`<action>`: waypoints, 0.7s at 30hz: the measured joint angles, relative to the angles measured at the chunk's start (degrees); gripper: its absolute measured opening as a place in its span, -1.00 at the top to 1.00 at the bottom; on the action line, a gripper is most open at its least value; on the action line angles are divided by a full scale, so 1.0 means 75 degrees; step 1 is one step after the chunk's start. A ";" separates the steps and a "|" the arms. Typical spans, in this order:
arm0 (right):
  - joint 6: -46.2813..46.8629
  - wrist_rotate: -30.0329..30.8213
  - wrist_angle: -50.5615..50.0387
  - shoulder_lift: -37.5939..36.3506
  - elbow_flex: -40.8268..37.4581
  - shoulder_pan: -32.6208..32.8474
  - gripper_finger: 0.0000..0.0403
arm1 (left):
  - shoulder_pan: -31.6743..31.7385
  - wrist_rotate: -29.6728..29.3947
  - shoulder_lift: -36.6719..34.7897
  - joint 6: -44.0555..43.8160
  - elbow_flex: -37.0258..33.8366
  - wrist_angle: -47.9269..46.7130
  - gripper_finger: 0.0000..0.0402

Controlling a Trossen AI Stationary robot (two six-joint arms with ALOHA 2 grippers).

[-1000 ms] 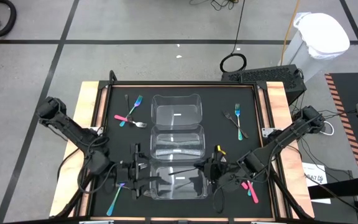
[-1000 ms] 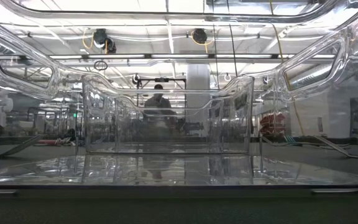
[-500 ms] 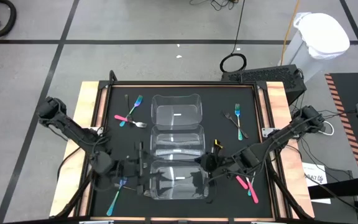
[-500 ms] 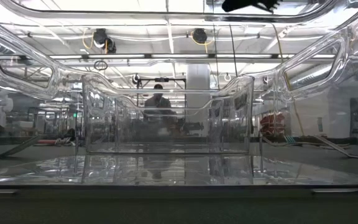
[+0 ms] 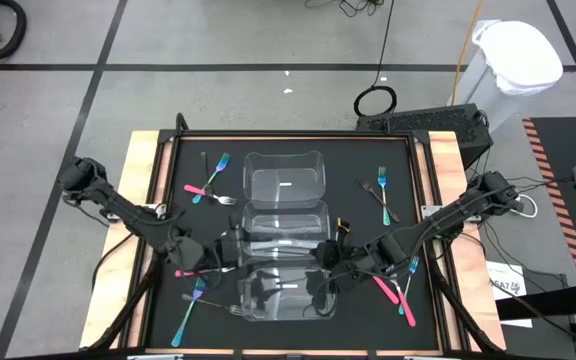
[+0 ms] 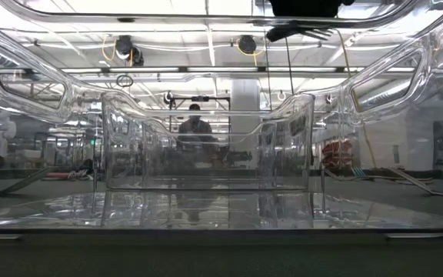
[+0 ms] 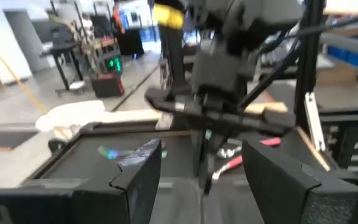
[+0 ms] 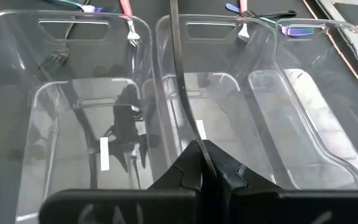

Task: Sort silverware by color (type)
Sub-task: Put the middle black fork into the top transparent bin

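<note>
Right wrist view: the right gripper point(image 8: 199, 154) is seen clamped on the thin handle of an all-dark grey metal fork point(image 8: 178, 68), which is held out ahead of the fingertips. Directly below the fork lies the shared wall between two of the clear rectangular plastic containers point(image 8: 166, 93); a third container point(image 8: 328, 118) sits further to one side. Beyond the containers, past the fork's far end, pink-handled forks point(image 8: 127, 12) are left lying on the black table point(image 5: 168, 200).

The left gripper point(image 7: 202, 186) is held with its fingers apart and nothing between them, facing the right gripper across the containers.

The step in hand is judged to be the delivery of the dark fork to its bin. The bins are all empty, so the correct bin cannot be confirmed.

Next, the fork would need to be shifted off the dividing wall until it hangs wholly over one bin, then lowered and released. A release made over the wall could leave the fork bridging two bins.
</note>
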 joint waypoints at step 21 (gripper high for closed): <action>-0.0029 0.0067 0.0008 0.0009 0.0000 0.0006 1.00 | 0.0277 0.0652 -0.0026 0.0036 0.0000 -0.0382 0.78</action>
